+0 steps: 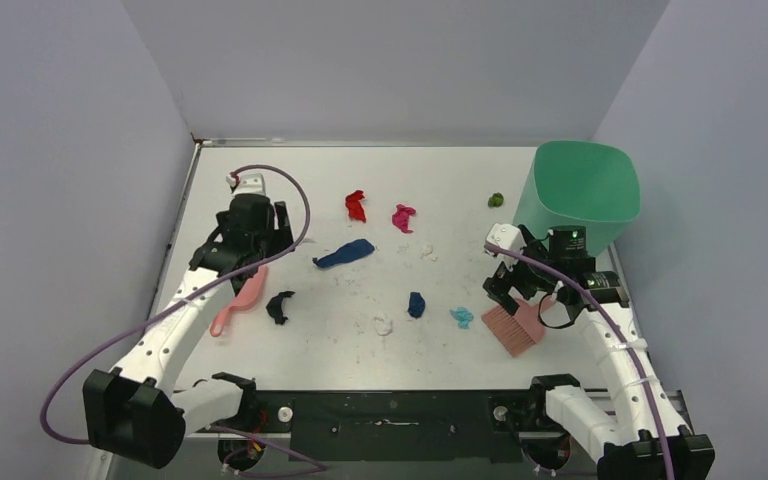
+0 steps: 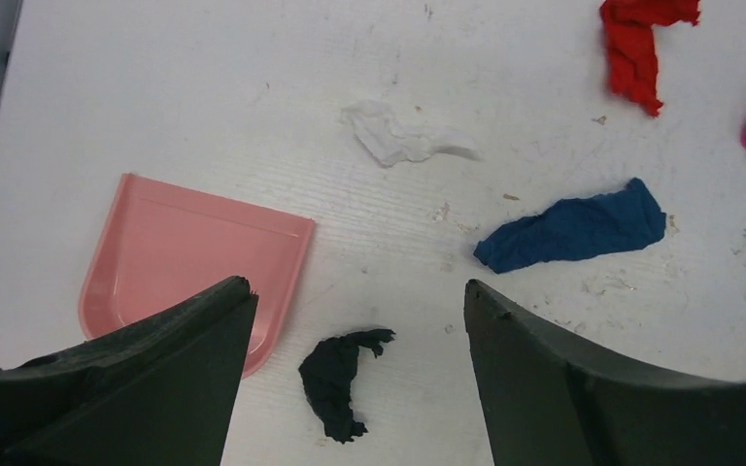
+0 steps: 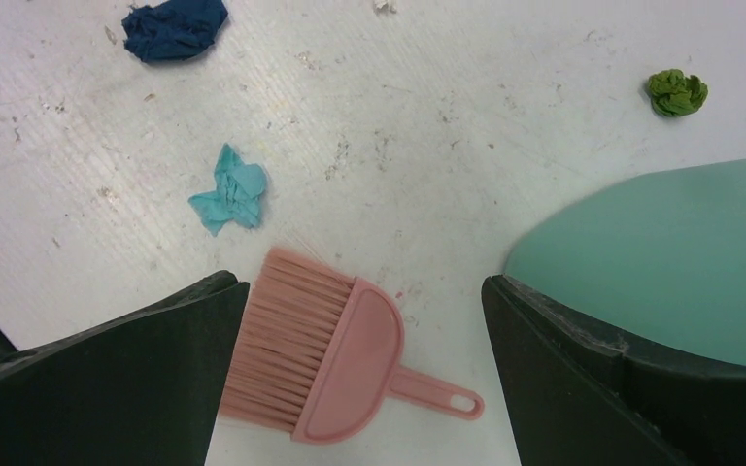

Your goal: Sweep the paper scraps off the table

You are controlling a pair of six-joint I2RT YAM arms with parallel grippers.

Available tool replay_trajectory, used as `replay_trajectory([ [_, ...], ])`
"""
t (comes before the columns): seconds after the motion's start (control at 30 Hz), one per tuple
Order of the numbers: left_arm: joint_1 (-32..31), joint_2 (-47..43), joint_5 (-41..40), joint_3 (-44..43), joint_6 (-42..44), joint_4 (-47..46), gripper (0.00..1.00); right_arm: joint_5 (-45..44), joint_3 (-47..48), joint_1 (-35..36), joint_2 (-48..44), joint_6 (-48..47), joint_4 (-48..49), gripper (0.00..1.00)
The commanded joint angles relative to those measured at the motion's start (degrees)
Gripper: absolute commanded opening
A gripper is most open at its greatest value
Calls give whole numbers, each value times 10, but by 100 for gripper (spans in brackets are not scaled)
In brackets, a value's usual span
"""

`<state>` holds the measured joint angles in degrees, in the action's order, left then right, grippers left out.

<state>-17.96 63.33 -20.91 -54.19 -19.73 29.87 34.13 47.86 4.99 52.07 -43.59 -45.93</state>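
The right gripper (image 3: pixel 361 286), jaws wide and empty, hangs just above the pink brush (image 3: pixel 321 364), its long axis slanting across the gap, while the left gripper (image 2: pixel 359 286), likewise wide and empty, hovers by the dustpan (image 2: pixel 194 252), paper scraps (image 1: pixel 345 253) dotting the table (image 1: pixel 460 170) between the 2 arms.

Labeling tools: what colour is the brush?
Pink. The brush shows best in the right wrist view.

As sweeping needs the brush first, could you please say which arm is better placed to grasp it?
Right: the right gripper, open, hovers over the pink brush; the left gripper is by the dustpan.
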Motion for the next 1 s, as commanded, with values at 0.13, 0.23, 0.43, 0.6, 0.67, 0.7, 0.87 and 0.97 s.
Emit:
replay_trajectory([
  [0.13,32,121,14,10,-17,28,62,16,-44,8,-21,76,147,97],
  [0.23,47,143,14,31,-2,14,57,28,-61,11,-29,82,163,98],
  [0.43,74,200,15,27,4,6,52,29,-93,13,-34,83,182,98],
  [0.6,87,242,28,13,6,12,49,-2,-63,14,-27,42,140,98],
  [0.67,87,242,31,8,10,17,50,-39,-24,14,-14,-9,85,98],
  [0.7,85,234,32,10,11,17,53,-65,-3,13,-3,-39,53,98],
  [0.87,51,163,26,25,33,-19,61,-179,52,-11,49,-221,-120,95],
  [0.97,34,126,37,30,42,-33,62,-196,32,-88,61,-341,-152,95],
])
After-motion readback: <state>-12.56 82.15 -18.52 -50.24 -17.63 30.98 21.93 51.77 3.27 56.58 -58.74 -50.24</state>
